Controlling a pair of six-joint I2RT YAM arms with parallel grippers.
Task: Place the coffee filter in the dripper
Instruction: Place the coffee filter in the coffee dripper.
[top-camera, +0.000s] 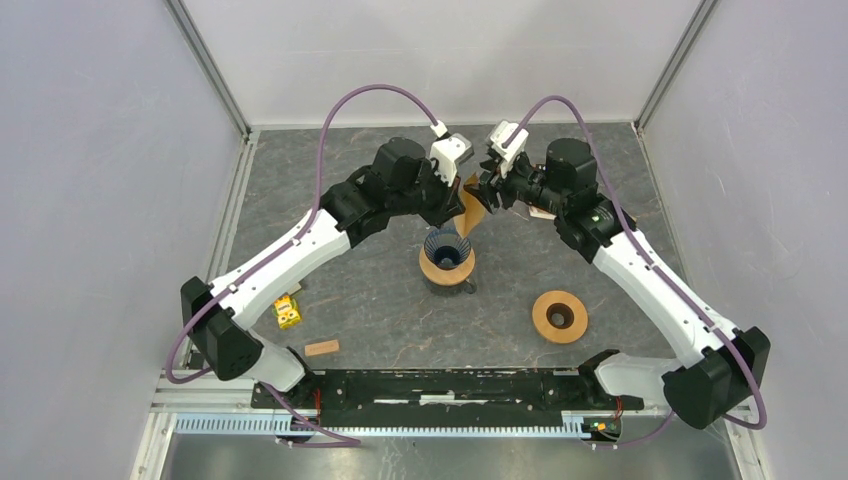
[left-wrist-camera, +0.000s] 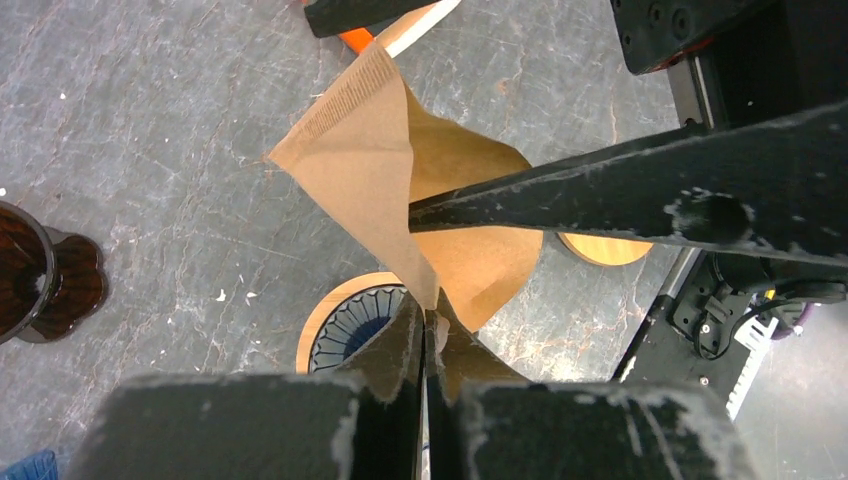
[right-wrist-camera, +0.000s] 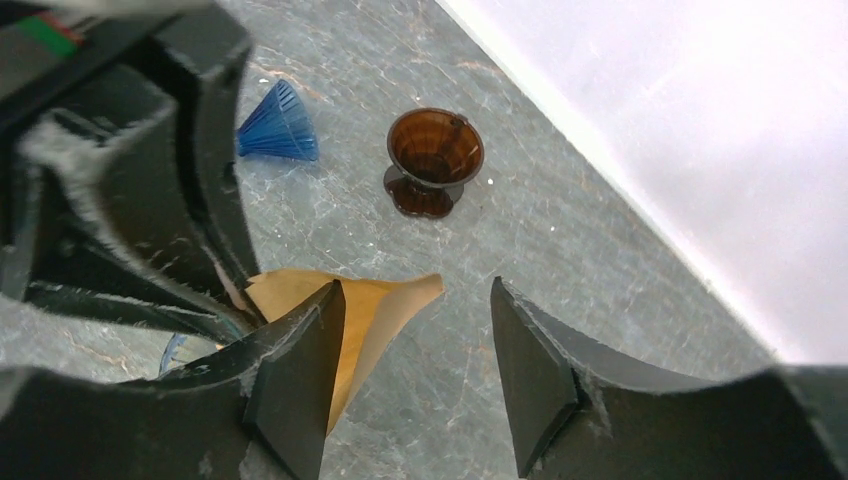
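Left gripper pinches the creased, cone-shaped brown paper filter.

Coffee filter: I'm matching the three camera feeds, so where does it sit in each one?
Top external: coffee filter upper centre, just up-frame of the dripper.
Left wrist: mid-frame, its lower tip pinched by the left gripper.
Right wrist: lower left of centre.
Shared landmark: the wood-collared dripper, in top external and left wrist; the right wrist view does not clearly show it.

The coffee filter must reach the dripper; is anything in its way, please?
Nothing visible: the coffee filter, pinched in the left gripper, hangs above the open dripper; the right gripper is beside it, not beneath.
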